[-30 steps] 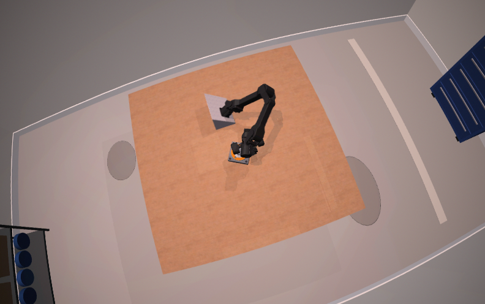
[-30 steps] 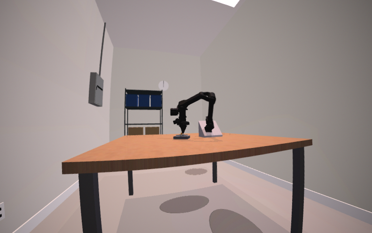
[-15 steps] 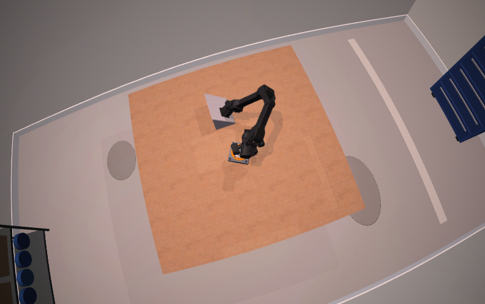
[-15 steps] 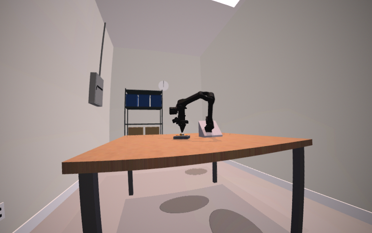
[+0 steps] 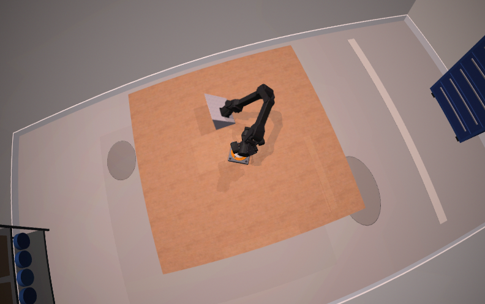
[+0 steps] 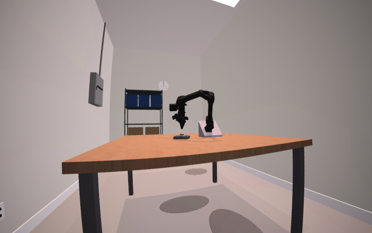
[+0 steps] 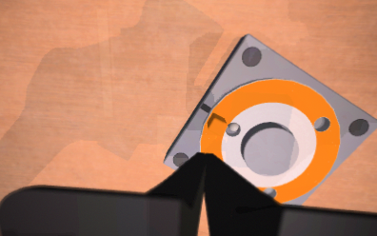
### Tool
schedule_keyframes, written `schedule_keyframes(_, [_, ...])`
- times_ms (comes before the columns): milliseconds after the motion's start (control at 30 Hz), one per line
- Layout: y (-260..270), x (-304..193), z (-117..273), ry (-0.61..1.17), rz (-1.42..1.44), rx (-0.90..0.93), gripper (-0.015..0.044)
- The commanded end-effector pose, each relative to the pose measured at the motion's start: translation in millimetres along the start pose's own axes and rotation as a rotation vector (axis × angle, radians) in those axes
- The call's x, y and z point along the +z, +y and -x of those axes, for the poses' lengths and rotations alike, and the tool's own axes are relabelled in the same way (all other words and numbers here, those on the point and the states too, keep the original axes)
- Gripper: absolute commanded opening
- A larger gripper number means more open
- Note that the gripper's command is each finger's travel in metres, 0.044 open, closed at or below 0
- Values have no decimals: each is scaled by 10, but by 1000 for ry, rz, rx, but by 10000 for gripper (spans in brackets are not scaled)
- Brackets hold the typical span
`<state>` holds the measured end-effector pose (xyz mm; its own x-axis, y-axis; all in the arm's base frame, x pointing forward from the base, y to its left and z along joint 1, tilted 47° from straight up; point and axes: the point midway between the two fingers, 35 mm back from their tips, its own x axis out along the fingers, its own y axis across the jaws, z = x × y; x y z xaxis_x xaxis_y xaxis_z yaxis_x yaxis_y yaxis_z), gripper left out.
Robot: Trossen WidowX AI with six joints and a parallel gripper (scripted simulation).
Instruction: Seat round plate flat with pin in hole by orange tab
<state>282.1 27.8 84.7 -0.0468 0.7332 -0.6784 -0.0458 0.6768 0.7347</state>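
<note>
The round plate [image 5: 233, 155] [image 7: 276, 91], an orange ring around a white one, sits on the square grey base [image 5: 238, 162] [image 6: 181, 137] [image 7: 349, 107]. The orange tab [image 7: 217, 120] is at the plate's left in the wrist view, just below the base's dark edge mark [image 7: 206, 108]. Beside it, the hole [image 7: 232, 128] shows a pale rounded tip inside, which looks like the pin. I cannot tell for certain whether the plate lies fully flat. My gripper [image 6: 181, 128] [image 7: 204, 161] is shut and empty. The exterior view shows a gap between its tips and the plate. The fingers hide part of the base's near side.
A pale sloped block [image 5: 215, 107] [image 6: 203, 133] stands by the arm's foot on the wooden table [image 5: 200, 222] [image 6: 131, 153]. The arm arches over the table to the base. Blue bins [image 6: 143, 100] on a rack stand far behind the table.
</note>
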Motion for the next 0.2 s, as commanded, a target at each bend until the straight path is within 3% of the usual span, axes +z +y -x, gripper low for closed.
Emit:
schedule_keyframes(0, [-3,4,-1,-3,-5,0,0])
schedule_keyframes(167, [-3,4,-1,-3,-5,0,0])
